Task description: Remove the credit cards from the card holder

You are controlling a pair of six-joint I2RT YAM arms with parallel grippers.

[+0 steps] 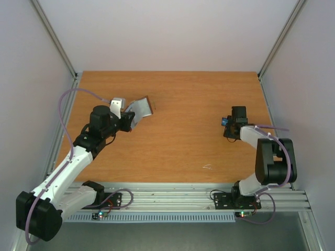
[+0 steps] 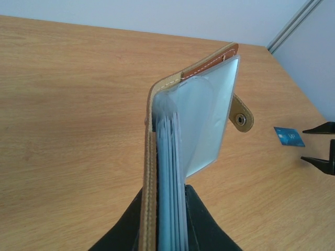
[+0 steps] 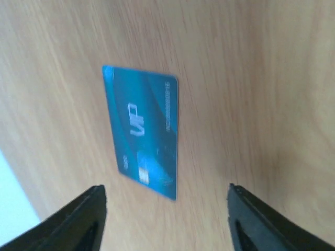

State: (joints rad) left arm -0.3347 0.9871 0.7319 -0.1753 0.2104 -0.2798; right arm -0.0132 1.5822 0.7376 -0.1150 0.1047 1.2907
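Left gripper (image 2: 165, 222) is pinched nearly closed on the near edge of the card holder (image 2: 209, 120). The leaves fan out beyond its fingertips, with the brown cover on its left and the clear sleeves and snap tab (image 2: 242, 119) leaning to its right. Right gripper (image 3: 167, 209) hangs with its jaws well apart and nothing between them, and the blue card (image 3: 144, 130) lies flat on the table (image 3: 251, 78) just ahead of its fingertips. Any cards left in the sleeves cannot be made out (the plastic reads cloudy from this angle). The holder looks soft and floppy, so the firm hold belongs near the stitched spine. A card should be light, stiff and slick. It is probably best nipped by an exposed short edge and drawn straight along its pocket, since a loose pinch would likely slip.
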